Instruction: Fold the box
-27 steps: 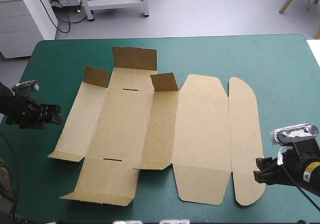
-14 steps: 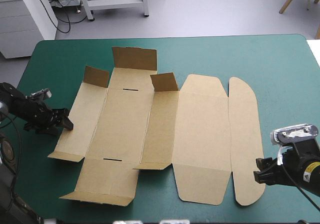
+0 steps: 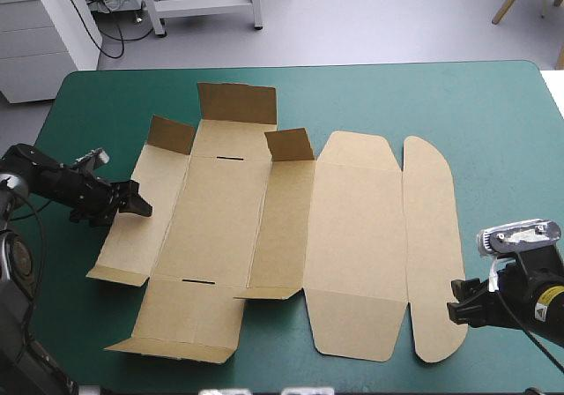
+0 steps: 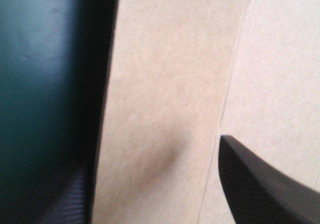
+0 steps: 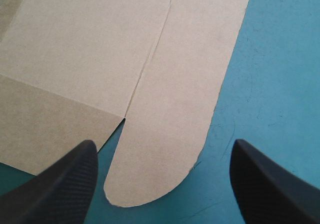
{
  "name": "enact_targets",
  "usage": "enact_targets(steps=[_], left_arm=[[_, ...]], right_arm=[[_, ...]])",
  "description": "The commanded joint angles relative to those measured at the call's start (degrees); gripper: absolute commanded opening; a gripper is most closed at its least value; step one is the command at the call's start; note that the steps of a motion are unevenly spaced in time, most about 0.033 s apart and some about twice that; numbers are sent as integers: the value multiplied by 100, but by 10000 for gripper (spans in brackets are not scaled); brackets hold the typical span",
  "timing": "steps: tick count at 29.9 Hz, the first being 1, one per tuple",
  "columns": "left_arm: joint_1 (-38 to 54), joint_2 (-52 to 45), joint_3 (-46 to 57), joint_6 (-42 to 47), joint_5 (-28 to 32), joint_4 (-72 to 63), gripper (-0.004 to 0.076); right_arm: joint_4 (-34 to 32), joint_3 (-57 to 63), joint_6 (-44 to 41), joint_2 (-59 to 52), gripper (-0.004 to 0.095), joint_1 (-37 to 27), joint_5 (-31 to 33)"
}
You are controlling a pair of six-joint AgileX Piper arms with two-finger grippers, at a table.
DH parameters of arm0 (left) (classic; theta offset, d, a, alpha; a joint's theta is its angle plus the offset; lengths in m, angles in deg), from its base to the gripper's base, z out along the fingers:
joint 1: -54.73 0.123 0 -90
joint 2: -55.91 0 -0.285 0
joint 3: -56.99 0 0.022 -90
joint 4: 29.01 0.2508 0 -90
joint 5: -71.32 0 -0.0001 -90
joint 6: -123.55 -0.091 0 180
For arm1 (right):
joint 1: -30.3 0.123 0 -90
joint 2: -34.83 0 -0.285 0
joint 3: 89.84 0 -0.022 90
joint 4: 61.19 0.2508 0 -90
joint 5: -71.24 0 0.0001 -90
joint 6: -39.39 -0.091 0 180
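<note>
The left tool [image 3: 137, 206] had travelled rightward from the left margin of the surface [image 3: 493, 122] since the earlier frames, and its tips now reached over the left edge of the box [image 3: 291, 227]. The right tool [image 3: 459, 311] had kept its place near the right end of the near edge.

The box lay as a cut brown sheet spread across the middle of the teal-green surface, mostly flat. On its far side three flaps stood raised: a wide far flap [image 3: 236, 104] and a smaller flap on each side of it, the left one [image 3: 169, 135] and the right one [image 3: 289, 144]. The long rounded tab [image 3: 432, 236] formed the sheet's right end and lay flat.

In the left wrist view the left tool [image 4: 150, 169] was spread wide, its black fingers [image 4: 260, 184] well apart, with the box [image 4: 165, 84] edge and a strip of the teal-green surface [image 4: 40, 84] running between them. In the right wrist view the right tool [image 5: 160, 184] also stood open, gripping nothing, with the near end of the rounded tab [image 5: 175, 134] lying just ahead between its fingers [image 5: 270, 184] on the surface [image 5: 280, 84]
</note>
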Motion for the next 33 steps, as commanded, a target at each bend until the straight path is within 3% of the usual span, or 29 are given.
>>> enact_targets(steps=[1, 22, 29, 33], left_arm=[[-366, -204, -6, -30, -550, -283, 466], [-1429, -1406, 25, 29, -550, -113, 427], [-1513, -1406, 554, 7, -550, -56, 426], [-1526, -1406, 693, 7, -550, -44, 328]], right_arm=[[-102, -128, 25, 6, 670, -17, -270], [-114, -128, 24, 6, 657, -17, -472], [-125, -128, 24, 6, 657, -17, -495], [-125, -128, 24, 6, 657, -17, -495]])
